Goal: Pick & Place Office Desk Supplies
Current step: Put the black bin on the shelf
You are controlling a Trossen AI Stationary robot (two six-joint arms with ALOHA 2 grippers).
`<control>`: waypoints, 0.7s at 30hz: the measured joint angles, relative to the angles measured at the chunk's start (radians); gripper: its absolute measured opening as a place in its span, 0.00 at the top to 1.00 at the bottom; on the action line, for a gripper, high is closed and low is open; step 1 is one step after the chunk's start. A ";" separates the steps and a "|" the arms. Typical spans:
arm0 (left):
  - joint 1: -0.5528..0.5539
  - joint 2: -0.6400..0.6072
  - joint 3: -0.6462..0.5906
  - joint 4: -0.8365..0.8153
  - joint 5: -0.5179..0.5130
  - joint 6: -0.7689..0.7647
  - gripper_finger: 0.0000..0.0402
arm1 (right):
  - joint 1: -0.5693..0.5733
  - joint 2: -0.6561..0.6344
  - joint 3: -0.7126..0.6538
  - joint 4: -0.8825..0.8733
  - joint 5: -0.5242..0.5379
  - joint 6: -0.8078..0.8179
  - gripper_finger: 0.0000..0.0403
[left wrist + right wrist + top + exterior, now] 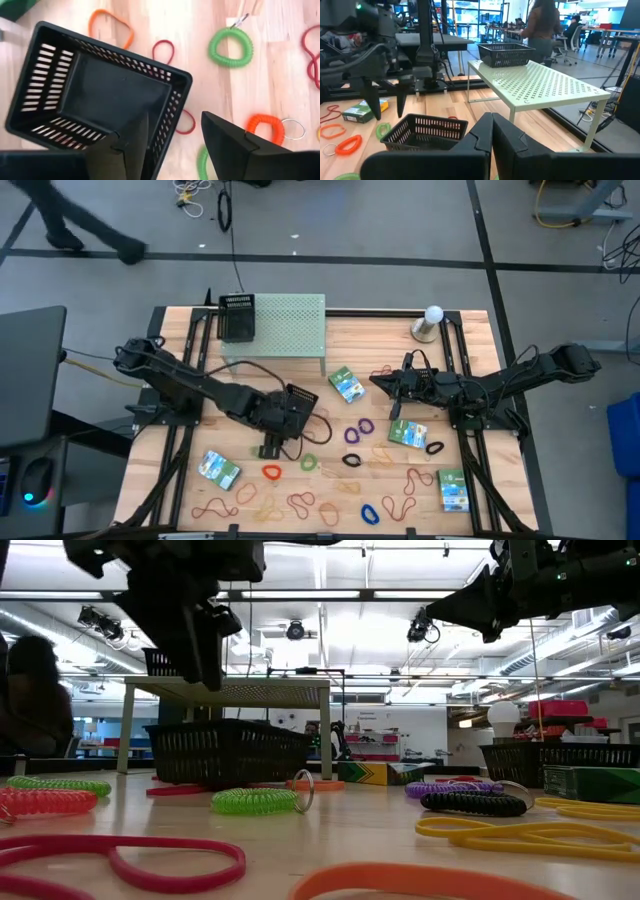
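Rubber bands in many colours, such as a red one (272, 472), and coiled loops (231, 47) lie over the table's near half. Flat green-white-blue packets (345, 385) (408, 435) (218, 470) lie among them. A black mesh tray (100, 95) stands on the table near the middle. My left gripper (272, 446) hangs open just above it, at its near corner (385, 100), with nothing between its fingers. My right gripper (380, 380) is held level above the table, right of centre, with its fingers shut (492, 131) on nothing.
A pale-green perforated shelf (285, 330) stands at the far edge with a second black mesh tray (238, 318) on its left end. A white bulb-shaped object (432, 315) stands at the far right. Another black tray (545, 762) shows at the right in the low view.
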 joint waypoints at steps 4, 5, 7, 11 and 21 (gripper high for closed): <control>-0.019 0.052 0.000 0.001 -0.026 0.002 0.51 | 0.000 0.000 0.000 0.003 0.000 0.000 0.97; -0.019 0.065 0.000 0.002 -0.028 0.002 0.51 | 0.000 0.000 0.000 0.004 0.000 0.000 0.97; -0.017 0.090 0.000 0.007 -0.029 -0.001 0.51 | 0.000 0.000 0.000 0.005 0.000 0.000 0.97; -0.016 0.137 0.000 0.007 -0.038 0.000 0.53 | 0.000 0.000 0.000 0.005 0.000 0.000 0.97; -0.029 0.180 0.000 0.014 -0.089 -0.025 0.90 | 0.000 0.000 0.000 0.005 0.000 0.000 0.97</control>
